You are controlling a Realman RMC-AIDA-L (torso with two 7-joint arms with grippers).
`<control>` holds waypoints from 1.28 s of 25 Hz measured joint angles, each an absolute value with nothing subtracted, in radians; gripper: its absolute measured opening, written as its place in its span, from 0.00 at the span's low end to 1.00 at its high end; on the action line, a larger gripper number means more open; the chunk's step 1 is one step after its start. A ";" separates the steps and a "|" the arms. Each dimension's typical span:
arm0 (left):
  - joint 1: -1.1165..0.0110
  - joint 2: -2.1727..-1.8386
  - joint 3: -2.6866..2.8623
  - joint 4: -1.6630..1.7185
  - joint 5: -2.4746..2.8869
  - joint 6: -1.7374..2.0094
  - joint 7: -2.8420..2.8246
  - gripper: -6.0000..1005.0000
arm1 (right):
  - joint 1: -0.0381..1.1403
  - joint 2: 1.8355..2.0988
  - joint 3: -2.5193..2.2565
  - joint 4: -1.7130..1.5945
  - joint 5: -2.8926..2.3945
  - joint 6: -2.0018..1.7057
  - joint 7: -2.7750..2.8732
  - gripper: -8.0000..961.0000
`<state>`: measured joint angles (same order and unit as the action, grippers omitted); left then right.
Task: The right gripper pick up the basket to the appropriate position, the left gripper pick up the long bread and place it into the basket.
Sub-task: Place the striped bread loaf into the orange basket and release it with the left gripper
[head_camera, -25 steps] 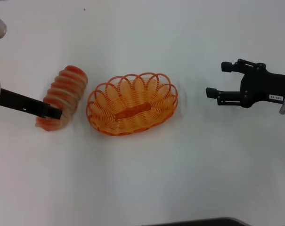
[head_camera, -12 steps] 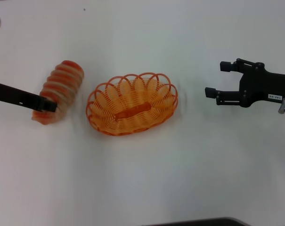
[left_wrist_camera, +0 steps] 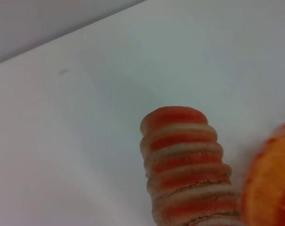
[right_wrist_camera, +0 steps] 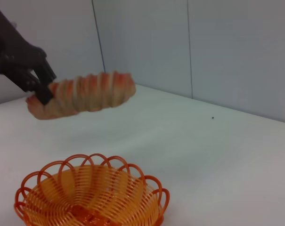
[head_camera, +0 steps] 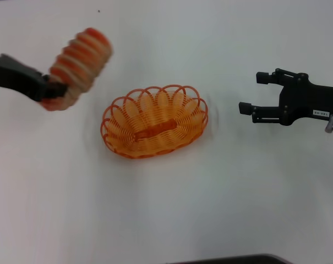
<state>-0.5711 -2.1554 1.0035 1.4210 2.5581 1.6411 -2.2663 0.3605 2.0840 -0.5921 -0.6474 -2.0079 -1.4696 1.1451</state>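
Observation:
The long bread [head_camera: 78, 66], tan with orange-red ridges, hangs in the air left of and beyond the basket. My left gripper [head_camera: 52, 91] is shut on its near end. The bread also shows in the left wrist view [left_wrist_camera: 187, 165] and in the right wrist view [right_wrist_camera: 83, 94], lifted clear of the table, with the left gripper [right_wrist_camera: 38, 87] clamped on one end. The orange basket [head_camera: 154, 121] sits on the white table at the middle; it also shows in the right wrist view [right_wrist_camera: 88, 197]. My right gripper [head_camera: 251, 93] is open and empty, well to the right of the basket.
The white table [head_camera: 166, 209] spreads all around the basket. A grey wall [right_wrist_camera: 217, 47] rises behind the table's far edge. A dark edge [head_camera: 232, 259] shows at the bottom of the head view.
My left gripper has lifted the long bread off the table and carried it up and away from me. The basket and the right arm have not moved.

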 joint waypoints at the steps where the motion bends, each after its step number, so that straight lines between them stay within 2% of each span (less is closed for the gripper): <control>1: -0.585 -2.157 1.001 1.439 2.527 1.686 -2.226 0.25 | 0.361 2.084 -0.592 -0.647 -2.008 -1.470 1.146 0.98; 7: -0.624 -2.164 1.123 1.448 2.382 1.755 -2.155 0.23 | 0.363 2.085 -0.592 -0.647 -2.008 -1.470 1.150 0.98; 17: -0.628 -2.164 1.397 1.271 2.411 1.560 -2.123 0.23 | 0.368 2.086 -0.594 -0.647 -2.008 -1.479 1.151 0.98; 22: -0.612 -2.165 1.398 1.269 2.436 1.510 -2.137 0.28 | 0.371 2.086 -0.595 -0.647 -2.008 -1.480 1.152 0.98; 32: -0.600 -2.165 1.366 1.284 2.420 1.525 -2.133 0.48 | 0.372 2.086 -0.595 -0.647 -2.007 -1.480 1.152 0.98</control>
<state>-0.5996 -2.1649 1.3661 1.2839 2.4197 1.5246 -2.1335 0.3720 2.0862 -0.5952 -0.6473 -2.0074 -1.4804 1.1520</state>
